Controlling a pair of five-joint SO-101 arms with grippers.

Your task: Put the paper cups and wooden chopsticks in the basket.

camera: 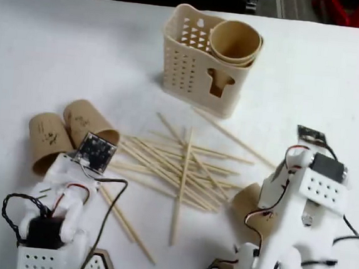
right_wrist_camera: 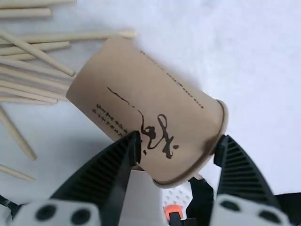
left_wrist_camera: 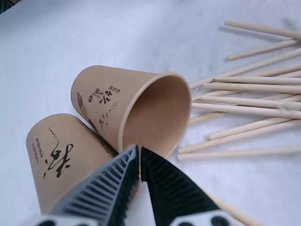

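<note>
A cream perforated basket stands at the back with nested paper cups inside it. Wooden chopsticks lie scattered mid-table. Two paper cups lie on their sides at the left. My left gripper is shut and holds nothing, its tips right at the rim of the nearer cup; the second cup lies against it. At the right, a third cup lies on its side. My right gripper is open, one finger on each side of that cup's rim end.
The white table has free room at the left back and right back. One long chopstick lies apart between the basket and the right arm. The left arm sits at the front left edge.
</note>
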